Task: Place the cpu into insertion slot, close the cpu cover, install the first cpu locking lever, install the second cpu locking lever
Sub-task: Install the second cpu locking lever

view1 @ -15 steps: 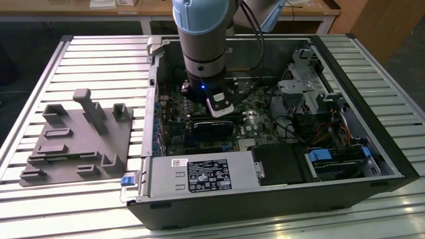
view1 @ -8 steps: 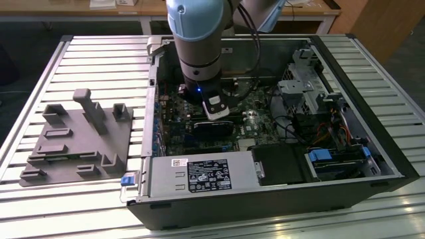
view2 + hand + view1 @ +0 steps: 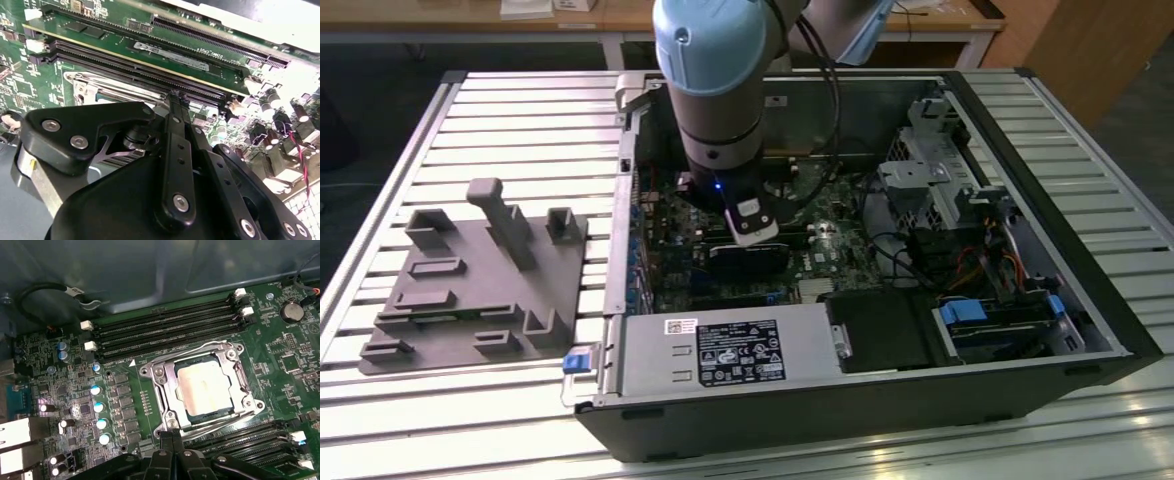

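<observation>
Item: open computer case [image 3: 1067, 300] lying on a slatted metal table [image 3: 400, 400], motherboard [image 3: 125, 405] exposed; a grey fixture block [image 3: 467, 290] lies on the table at the exterior view's left

Arm: reaches down into the case over the middle of the board in the exterior view

Gripper [image 3: 172, 436]: fingers drawn together, tips meeting in a narrow point with nothing between them; in the first wrist view the tips hang at the near edge of the socket frame, close to a thin wire lever [image 3: 215, 421] running along that edge; whether they touch it cannot be told

The cpu [image 3: 205, 385]: dull silver-beige top, seated flat and square in the insertion slot [image 3: 186, 409], in the first wrist view

The cpu cover [image 3: 167, 382]: silvery frame lying down around the chip, window over the metal top; it appears closed

Surroundings: long memory slots [image 3: 165, 330] on the far side of the socket, a second bank [image 3: 250, 437] on the near side, a row of capacitors [image 3: 100, 407] just beside the frame

Risks, as judged:
- Closed tips slipping off the thin lever, letting it spring back and leaving the cover unlatched
- Tips pressing too low, scraping the board or the near memory slots
- A lever pushed sideways missing its hook, bending the wire
- Cover not fully flat under the latch, loading the chip unevenly
</observation>
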Controlling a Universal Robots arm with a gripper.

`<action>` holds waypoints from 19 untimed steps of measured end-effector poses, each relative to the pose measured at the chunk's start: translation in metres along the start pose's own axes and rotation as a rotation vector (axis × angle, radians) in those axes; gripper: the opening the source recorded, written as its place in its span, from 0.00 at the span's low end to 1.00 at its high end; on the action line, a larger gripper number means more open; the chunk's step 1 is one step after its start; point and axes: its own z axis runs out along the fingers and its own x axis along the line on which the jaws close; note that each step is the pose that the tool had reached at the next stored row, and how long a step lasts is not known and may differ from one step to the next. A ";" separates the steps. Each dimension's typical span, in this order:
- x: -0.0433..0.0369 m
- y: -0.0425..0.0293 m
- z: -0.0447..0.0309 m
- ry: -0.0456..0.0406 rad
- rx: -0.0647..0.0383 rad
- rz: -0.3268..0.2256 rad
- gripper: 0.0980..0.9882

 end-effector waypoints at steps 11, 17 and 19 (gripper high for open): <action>0.0019 -0.0017 0.0043 0.0034 -0.013 0.001 0.01; 0.0032 -0.0024 0.0056 0.0036 -0.013 0.001 0.01; 0.0035 -0.0026 0.0060 0.0036 -0.013 0.001 0.01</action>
